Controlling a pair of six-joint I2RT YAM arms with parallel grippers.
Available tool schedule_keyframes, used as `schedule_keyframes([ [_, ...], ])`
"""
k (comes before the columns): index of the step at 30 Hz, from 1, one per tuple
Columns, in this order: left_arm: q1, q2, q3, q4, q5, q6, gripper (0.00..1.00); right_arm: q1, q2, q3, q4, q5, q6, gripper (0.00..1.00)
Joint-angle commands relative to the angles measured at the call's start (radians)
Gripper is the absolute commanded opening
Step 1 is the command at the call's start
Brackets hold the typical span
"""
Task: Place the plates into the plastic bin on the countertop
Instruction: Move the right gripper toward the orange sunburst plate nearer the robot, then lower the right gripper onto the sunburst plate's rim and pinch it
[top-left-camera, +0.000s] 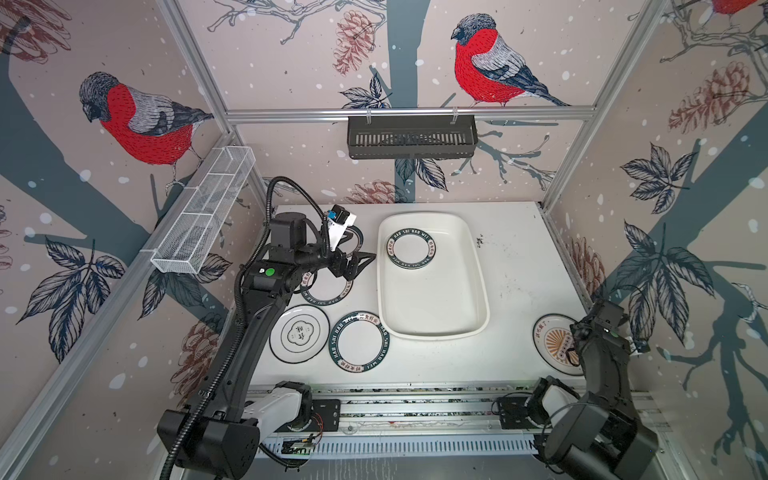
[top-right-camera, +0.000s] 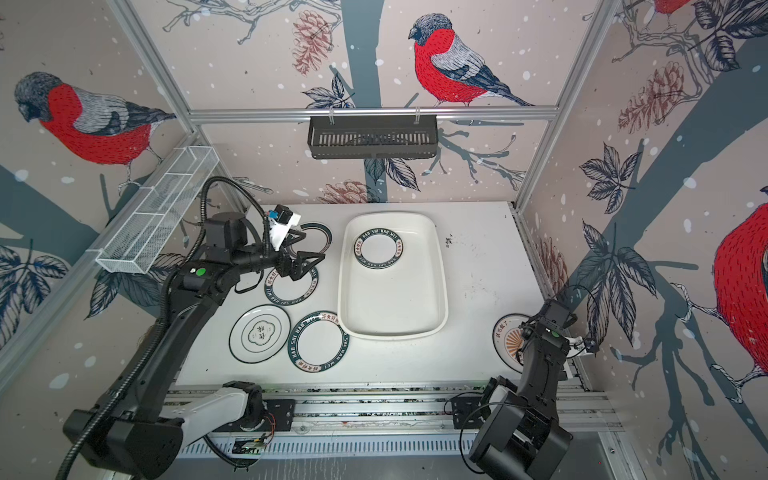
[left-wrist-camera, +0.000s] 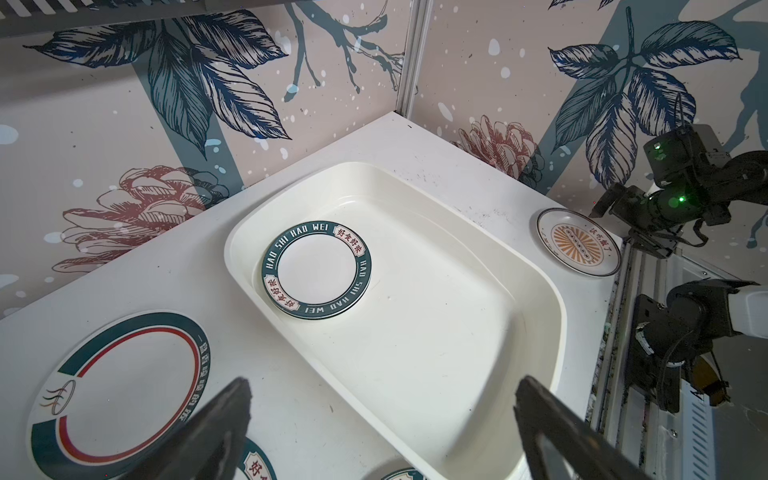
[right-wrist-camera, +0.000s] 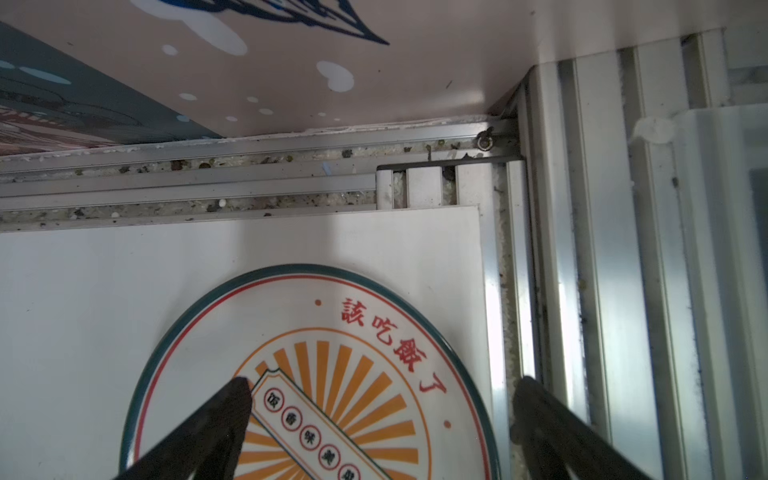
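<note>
In both top views the left arm (top-left-camera: 253, 316) covers part of a green-rimmed plate (top-left-camera: 328, 296) left of the plastic bin (top-left-camera: 432, 335). Further back on that side a back plate (top-right-camera: 320, 239) sits mostly behind the wrist camera, pattern unreadable. There the left pincer (top-left-camera: 358, 265) has its jaws apart and empty. The bin is white, shallow and round-cornered, flat on the desk (top-left-camera: 515, 291), with one lettered plate (top-left-camera: 412, 249) in its far end. Left of the bin's near corner lie a clover plate (top-left-camera: 299, 333) and a second lettered plate (top-left-camera: 359, 341), the latter right at the rim. Right of the bin, the sunburst plate (top-left-camera: 550, 338) is half hidden by the right arm (top-left-camera: 598, 353). Left wrist view: the binned plate reads HAO SHI HAO WEI, and other plates are cut off by the frame. Right wrist view: the right pincer (right-wrist-camera: 382, 384) is spread wide over the sunburst plate, contact unclear.
</note>
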Motion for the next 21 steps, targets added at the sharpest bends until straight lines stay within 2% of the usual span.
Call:
schedule_keyframes([
  [1, 0.0, 0.0, 0.0, 0.016, 0.02, 0.011, 0.98, -0.025, 0.01, -0.008, 0.057, -0.042, -0.05, 0.99],
  [21, 0.0, -0.011, -0.019, 0.014, 0.012, 0.02, 0.98, -0.043, 0.142, -0.02, 0.129, -0.129, -0.102, 1.0],
])
